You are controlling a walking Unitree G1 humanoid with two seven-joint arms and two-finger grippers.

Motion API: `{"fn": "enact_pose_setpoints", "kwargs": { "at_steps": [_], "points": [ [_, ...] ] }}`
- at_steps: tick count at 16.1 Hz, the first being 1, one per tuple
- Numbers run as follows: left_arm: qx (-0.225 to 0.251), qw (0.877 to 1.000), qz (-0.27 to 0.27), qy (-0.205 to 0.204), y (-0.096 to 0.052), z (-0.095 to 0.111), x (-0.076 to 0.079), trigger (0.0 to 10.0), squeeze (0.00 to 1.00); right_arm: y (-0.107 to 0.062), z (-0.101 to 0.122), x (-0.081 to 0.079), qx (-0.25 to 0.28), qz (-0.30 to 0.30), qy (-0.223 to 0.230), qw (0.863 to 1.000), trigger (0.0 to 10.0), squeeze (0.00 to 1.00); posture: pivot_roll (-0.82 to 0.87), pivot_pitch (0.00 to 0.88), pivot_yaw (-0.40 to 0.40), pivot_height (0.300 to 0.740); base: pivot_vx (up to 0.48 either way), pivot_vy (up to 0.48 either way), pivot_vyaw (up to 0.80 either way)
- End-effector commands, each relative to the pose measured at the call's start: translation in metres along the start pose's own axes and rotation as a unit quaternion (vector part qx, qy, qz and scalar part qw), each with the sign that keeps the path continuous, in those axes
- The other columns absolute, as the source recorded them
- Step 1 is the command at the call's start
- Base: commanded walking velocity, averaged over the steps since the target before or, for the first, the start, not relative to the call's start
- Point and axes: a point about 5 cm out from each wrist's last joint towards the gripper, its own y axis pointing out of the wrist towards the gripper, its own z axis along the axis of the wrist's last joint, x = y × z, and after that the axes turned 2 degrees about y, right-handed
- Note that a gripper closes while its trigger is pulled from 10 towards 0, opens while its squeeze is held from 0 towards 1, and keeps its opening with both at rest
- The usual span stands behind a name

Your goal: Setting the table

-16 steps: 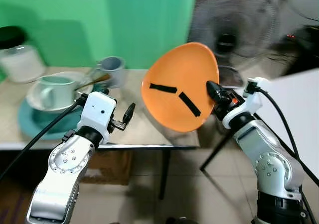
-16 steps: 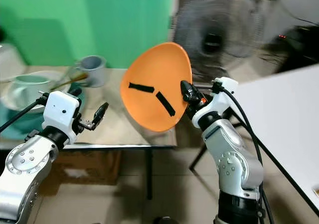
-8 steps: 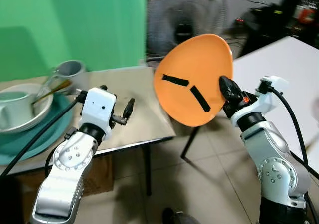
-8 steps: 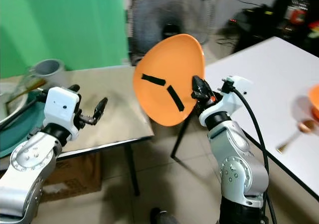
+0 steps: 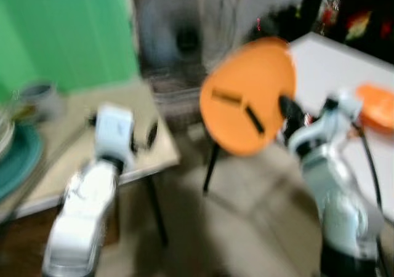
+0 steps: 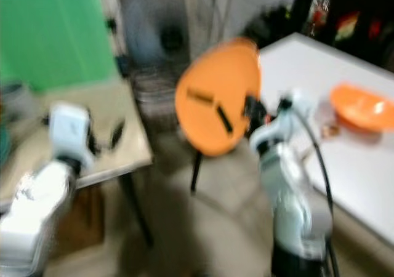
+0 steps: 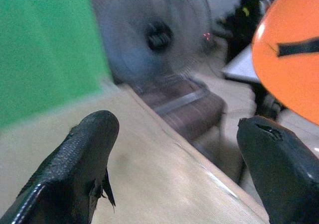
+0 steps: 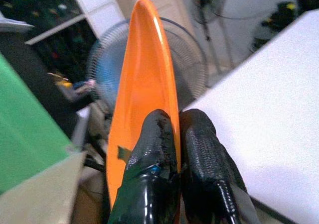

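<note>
Plate (image 5: 249, 95) carry in hand, views blurred; right hand (image 8: 175, 134) clamped on orange plate rim, held on edge near white worktop (image 6: 369, 166); left hand (image 7: 174, 169) open, empty; next: level plate, lower beside orange bowl (image 6: 360, 106)

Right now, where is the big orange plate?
The orange plate is held upright on its edge in the right tool, out in front of the robot, between the beige table and the white table.

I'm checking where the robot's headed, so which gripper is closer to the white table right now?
Right. The right gripper, shut on the orange plate, is held up just beside the white table. The left gripper hangs open over the beige table, farther off.
</note>
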Motion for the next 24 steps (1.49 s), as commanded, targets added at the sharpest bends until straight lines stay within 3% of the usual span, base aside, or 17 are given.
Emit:
{"fn": "enact_pose_setpoints", "kwargs": {
  "at_steps": [1,5,8,10,16,24],
  "points": [
    [0.012,0.999,0.047,0.017,-0.002,0.002,-0.013,10.0,0.0,0.001,0.008,-0.008,0.016,0.018,0.0,1.0,10.0,0.0,-0.03,0.0,-0.048,0.74,0.0,0.0,-0.8],
    [0.006,0.998,0.062,0.009,-0.005,-0.001,-0.017,10.0,0.0,0.003,0.006,-0.01,0.004,0.023,0.007,1.0,10.0,0.0,-0.02,0.0,-0.061,0.74,0.0,0.0,-0.8],
    [0.029,0.996,0.083,0.006,-0.006,0.002,-0.02,10.0,0.0,0.003,0.002,-0.007,-0.008,0.014,0.029,0.999,10.0,0.0,-0.02,0.0,-0.061,0.74,0.0,0.0,-0.8],
    [0.027,0.999,0.032,-0.018,-0.005,0.003,-0.014,10.0,0.0,0.003,-0.001,-0.005,-0.019,0.008,0.036,0.999,10.0,0.0,-0.02,0.0,-0.058,0.74,0.0,0.0,-0.8],
    [0.032,0.999,0.004,-0.022,-0.006,0.004,-0.013,10.0,0.0,0.004,-0.021,-0.003,-0.087,0.011,0.056,0.995,10.0,0.0,-0.01,0.0,-0.049,0.74,0.0,0.0,-0.8],
    [0.028,0.999,-0.002,-0.018,-0.008,0.002,-0.017,10.0,0.0,0.005,-0.031,-0.007,-0.124,0.03,0.065,0.99,10.0,0.0,-0.01,0.0,-0.056,0.74,0.065,0.0,-0.05]
  ]
}}
